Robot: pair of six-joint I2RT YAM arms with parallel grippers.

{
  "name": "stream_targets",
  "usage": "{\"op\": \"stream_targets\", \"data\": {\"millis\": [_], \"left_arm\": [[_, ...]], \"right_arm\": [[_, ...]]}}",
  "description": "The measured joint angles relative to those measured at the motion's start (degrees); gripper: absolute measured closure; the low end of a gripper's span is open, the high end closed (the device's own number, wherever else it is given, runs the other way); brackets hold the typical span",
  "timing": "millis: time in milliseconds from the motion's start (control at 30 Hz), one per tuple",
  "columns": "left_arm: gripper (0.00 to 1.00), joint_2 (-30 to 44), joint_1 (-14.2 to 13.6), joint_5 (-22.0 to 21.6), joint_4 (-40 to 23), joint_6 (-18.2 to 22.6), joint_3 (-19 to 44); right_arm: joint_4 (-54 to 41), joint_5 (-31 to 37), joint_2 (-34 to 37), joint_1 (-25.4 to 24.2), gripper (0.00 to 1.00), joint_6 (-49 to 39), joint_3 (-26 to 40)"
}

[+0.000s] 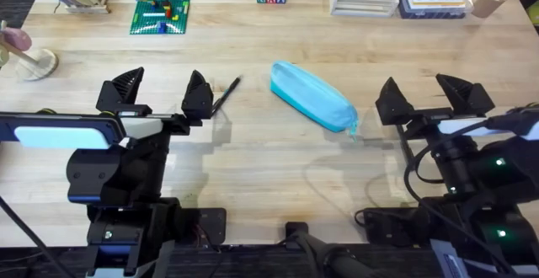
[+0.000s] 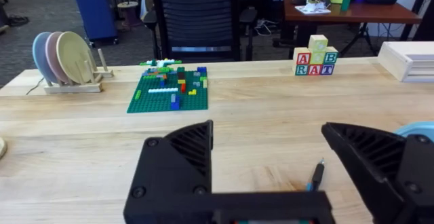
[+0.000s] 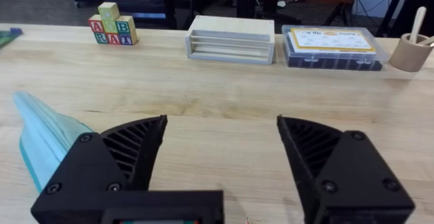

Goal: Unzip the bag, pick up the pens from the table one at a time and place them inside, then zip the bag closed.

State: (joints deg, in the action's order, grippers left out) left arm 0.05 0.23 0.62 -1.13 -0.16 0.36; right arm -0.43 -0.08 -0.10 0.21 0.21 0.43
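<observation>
The bench (image 1: 253,156) before you is one broad slab of light wood with plank grain running side to side. On it lies one bag (image 1: 310,95), a soft, light blue, elongated pouch set diagonally near the middle, its small pull tab at the lower right end, pointing toward your right gripper. In the right wrist view the bag (image 3: 41,139) shows as smooth folded fabric beside the near finger. Your left gripper (image 1: 162,98) hovers over the bench left of the bag, its two black ribbed wedge-shaped fingers spread wide apart and holding nothing. Your right gripper (image 1: 431,97) sits right of the bag, its fingers likewise spread and empty. You can count two pens, one a thin black stick lying slanted just beside the left gripper's right finger, well clear of the bag; in the left wrist view that pen (image 2: 316,175) lies between the fingers.
</observation>
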Motion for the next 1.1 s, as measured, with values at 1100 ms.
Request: {"op": "stream_targets", "data": {"millis": [1100], "left_arm": [[0.007,43.1,0.0,1.3,-38.4,1.8,50.6]], "right_arm": [[-42.4,-0.9,23.7,0.0,0.005,0.2,44.5]]}}
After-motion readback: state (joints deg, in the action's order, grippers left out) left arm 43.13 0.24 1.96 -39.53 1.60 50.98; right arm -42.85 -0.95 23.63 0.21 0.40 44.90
